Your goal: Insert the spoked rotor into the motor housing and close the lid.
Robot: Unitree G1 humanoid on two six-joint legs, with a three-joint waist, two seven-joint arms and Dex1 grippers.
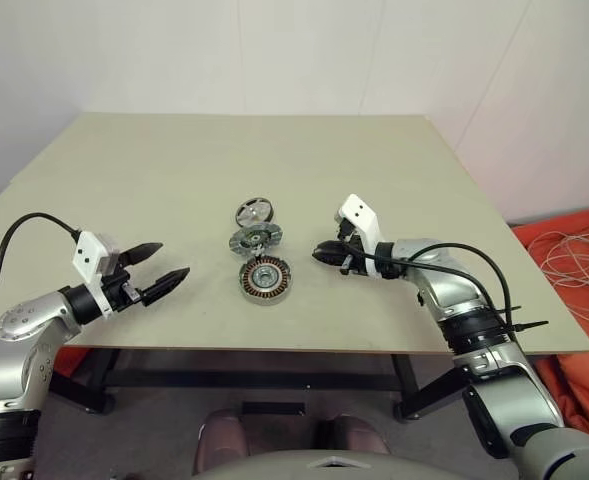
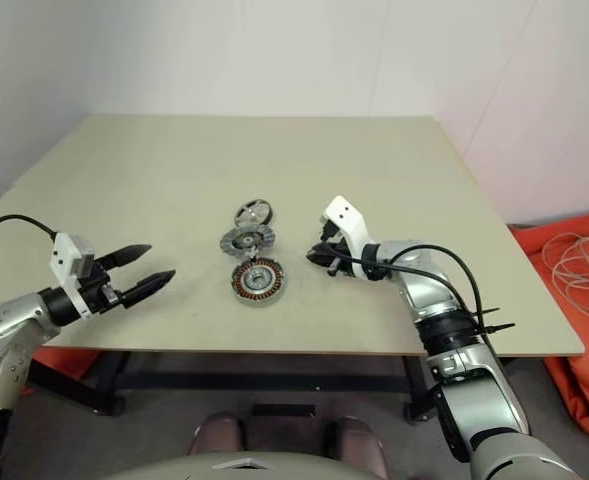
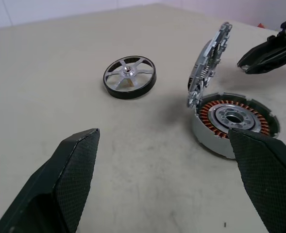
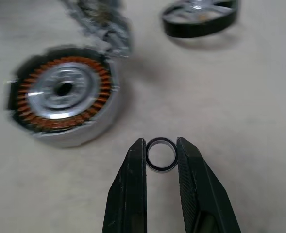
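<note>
A small black ring is being pinched between the nearly closed fingers of the right gripper, which is being held just above the table beside the motor housing. The housing is lying open with its copper windings exposed, the lid is being propped on edge against its far rim, and the spoked rotor is resting flat just beyond. The left gripper is being held wide open and empty over the table's near edge.

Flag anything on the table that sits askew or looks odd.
The lid stands tilted up on edge, hinged open at the motor housing rim instead of lying flat. The right gripper pinches a small black ring.
</note>
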